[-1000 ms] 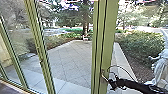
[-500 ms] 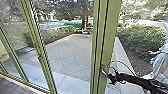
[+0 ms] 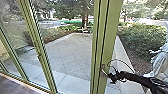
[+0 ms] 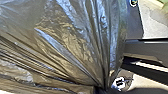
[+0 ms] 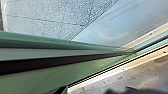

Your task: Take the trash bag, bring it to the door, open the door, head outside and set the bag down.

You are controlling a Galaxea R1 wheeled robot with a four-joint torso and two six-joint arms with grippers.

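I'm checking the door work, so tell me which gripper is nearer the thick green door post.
The right gripper is nearer, close up at the door post. The left gripper is farther off, where the trash bag's folds gather.

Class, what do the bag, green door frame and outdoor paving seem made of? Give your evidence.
Bag: thin, glossy plastic; creases and bright highlights.
Green door frame: smooth, probably painted metal; straight, crisp grooves, though wood is possible.
Paving: matt concrete or stone; pale grey, joint lines.
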